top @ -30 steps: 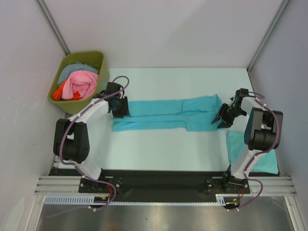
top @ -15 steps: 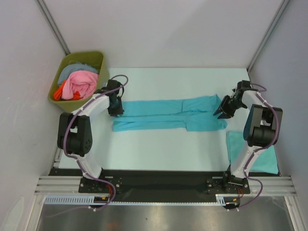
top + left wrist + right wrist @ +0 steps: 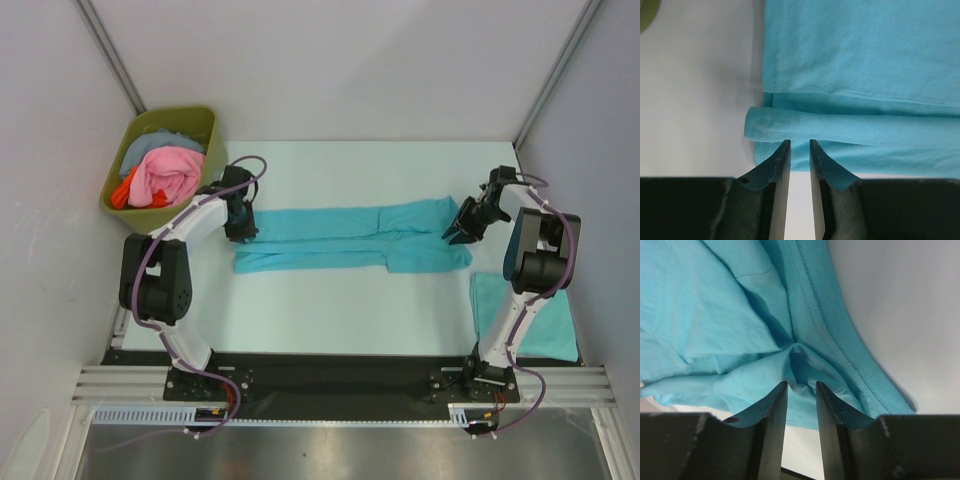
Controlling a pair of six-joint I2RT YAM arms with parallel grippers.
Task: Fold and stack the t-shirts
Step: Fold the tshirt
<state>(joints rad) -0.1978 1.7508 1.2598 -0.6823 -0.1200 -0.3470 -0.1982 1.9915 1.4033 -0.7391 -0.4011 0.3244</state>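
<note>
A turquoise t-shirt [image 3: 350, 235], folded into a long strip, lies across the middle of the table. My left gripper [image 3: 242, 230] is at its left end. In the left wrist view [image 3: 800, 142] the jaws are nearly together over a rolled edge of the shirt [image 3: 865, 60]. My right gripper [image 3: 454, 232] is at the right, collar end. In the right wrist view [image 3: 801, 385] its jaws are part open over a pucker of the shirt [image 3: 715, 315] beside the ribbed collar [image 3: 840, 340]. A second teal t-shirt [image 3: 490, 300], folded, lies at the right front, partly hidden by the right arm.
An olive-green bin [image 3: 207, 125] stands at the back left beside the left arm, holding pink [image 3: 165, 175], grey and orange clothes. Walls close in on the left, back and right. The black base rail [image 3: 320, 380] runs along the near edge.
Both grippers' jaws have narrowed onto the shirt ends. The right gripper has moved toward the back of the table; the left has shifted slightly left. The shirt has stayed in place.
</note>
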